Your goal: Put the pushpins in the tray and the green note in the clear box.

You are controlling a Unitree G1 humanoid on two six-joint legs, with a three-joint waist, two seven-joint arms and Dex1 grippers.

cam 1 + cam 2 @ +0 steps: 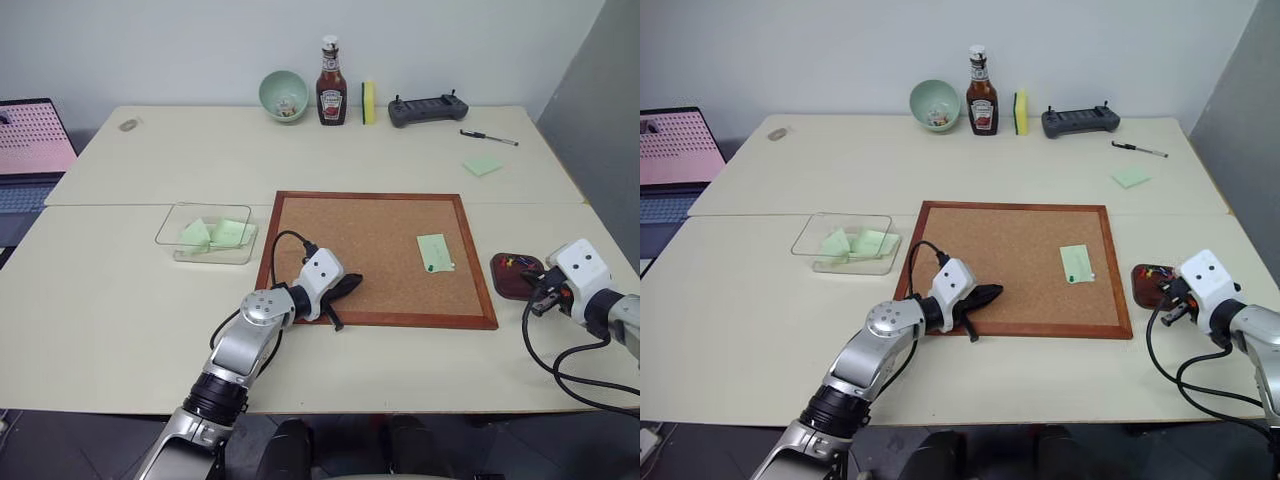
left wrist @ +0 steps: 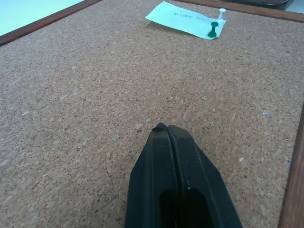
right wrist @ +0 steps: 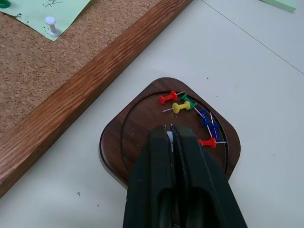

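Observation:
The green note (image 1: 434, 252) lies on the right part of the corkboard (image 1: 370, 240), held by a dark green pushpin (image 2: 213, 31) and a white pushpin (image 2: 221, 12). The small dark tray (image 3: 114, 142) sits just right of the board with several coloured pushpins (image 3: 190, 111) in it. My right gripper (image 3: 169, 130) hovers over the tray, its fingers almost together on a small white pushpin (image 3: 169, 138). At the board's near left, my left gripper (image 1: 345, 288) is shut with nothing in it. The clear box (image 1: 175, 218) stands left of the board with creased green scraps inside.
Along the back edge stand a pale green bowl (image 1: 283, 95), a ketchup bottle (image 1: 331, 85), a sponge (image 1: 368, 102) and a black controller (image 1: 428, 109). A pen (image 1: 488, 137) and a green sticky note (image 1: 482, 165) lie back right. A laptop (image 1: 30, 140) sits far left.

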